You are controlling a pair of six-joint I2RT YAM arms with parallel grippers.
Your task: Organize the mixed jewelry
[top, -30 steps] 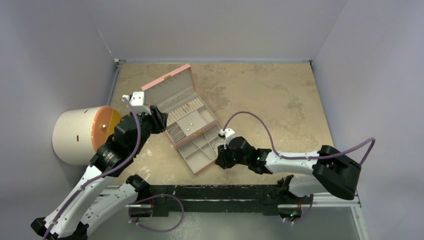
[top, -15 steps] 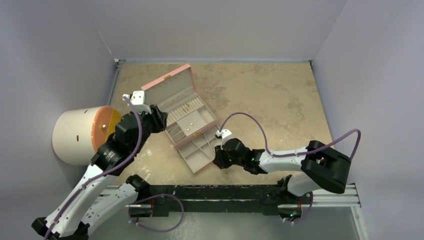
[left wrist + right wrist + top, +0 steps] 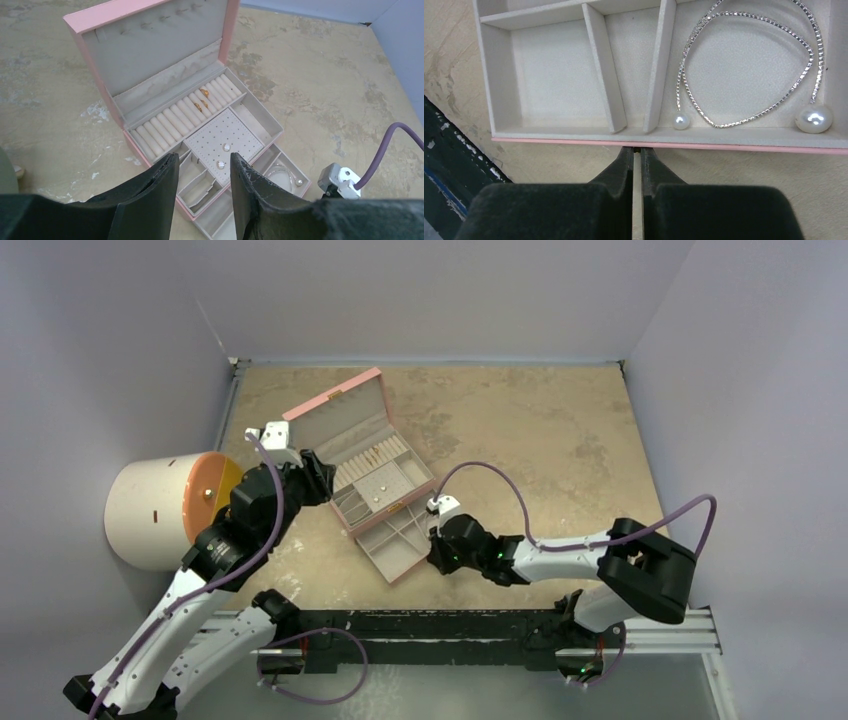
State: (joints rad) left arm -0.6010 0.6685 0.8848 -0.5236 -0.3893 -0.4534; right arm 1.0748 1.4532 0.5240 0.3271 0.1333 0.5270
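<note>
The open pink rectangular jewellery box [image 3: 160,45] with grey lining stands in the left half of the beige mottled counter [image 3: 325,75], and its bottom drawer is pulled out. A few small gold-coloured rings [image 3: 204,93] sit between the white rolls of the top tray. A thin silver chain with two white pearls [image 3: 749,65] lies in an end compartment of the drawer. The left end effector [image 3: 203,160] hovers over the box, fingers apart, nothing between them. The right end effector [image 3: 637,150] has its fingers together, tips at the drawer's pink front rim.
</note>
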